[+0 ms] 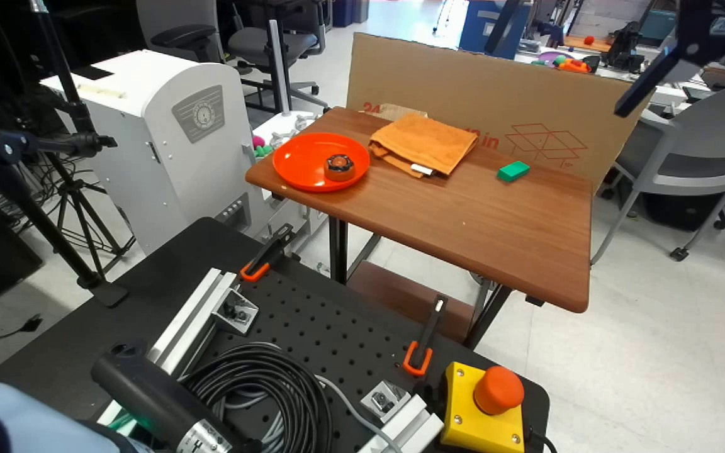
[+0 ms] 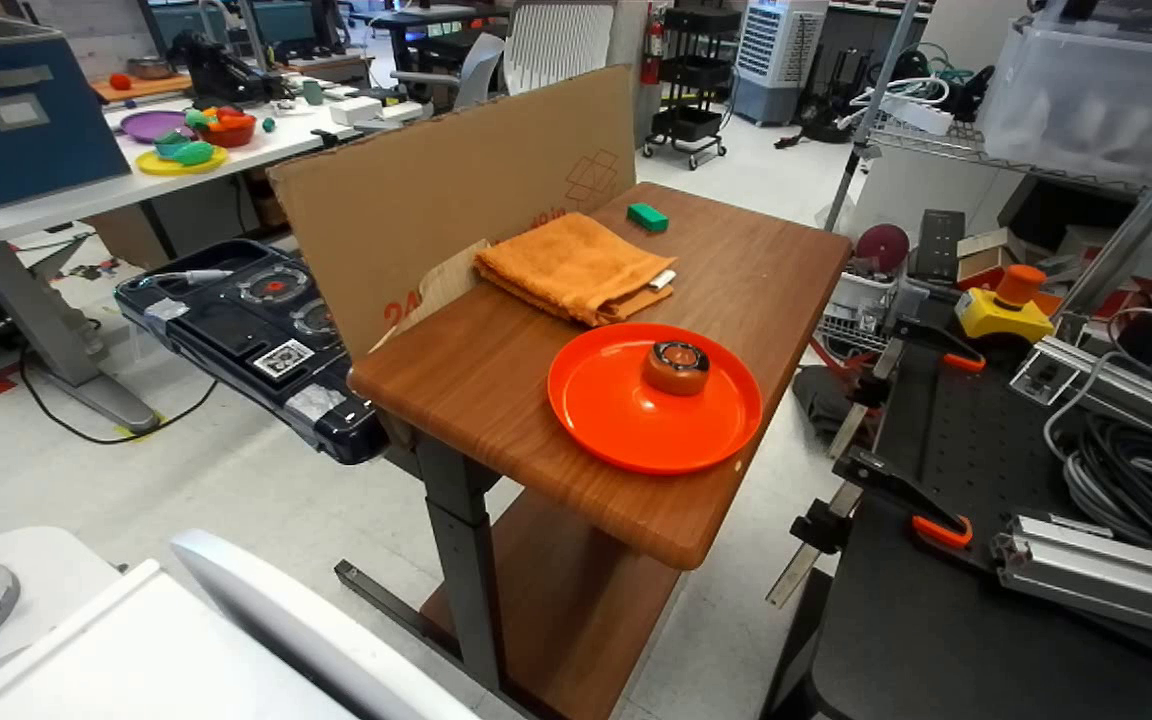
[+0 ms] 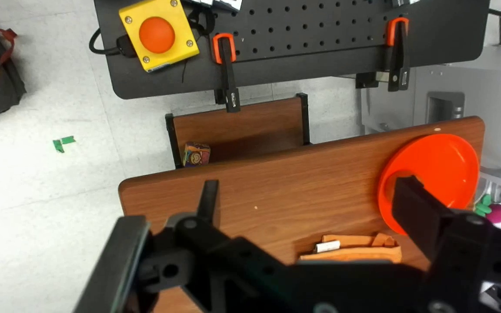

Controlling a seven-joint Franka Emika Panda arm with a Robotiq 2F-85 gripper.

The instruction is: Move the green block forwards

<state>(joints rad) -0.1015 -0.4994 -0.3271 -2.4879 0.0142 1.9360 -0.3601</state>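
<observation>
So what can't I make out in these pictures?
Block: unseen in the wrist view, perhaps behind the gripper.
Cloth: partly hidden by the gripper, wrist view.
Round thing on the plate: partly hidden by the gripper, wrist view.
Coil: cut off by the right edge, in an exterior view.

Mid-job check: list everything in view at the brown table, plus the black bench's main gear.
cardboard panel: one, tan, upright along the brown table
green block: one, green, on table near panel
plate: one, orange-red, at one table end
round object: one, brown and black, on plate
folded cloth: one, orange, between plate and block
button box: one, yellow and orange, on the black bench
clamps: two, black and orange, bench edge
coiled cables: count unclear, black and grey, on bench
pincer: one, black, open, off the table
</observation>
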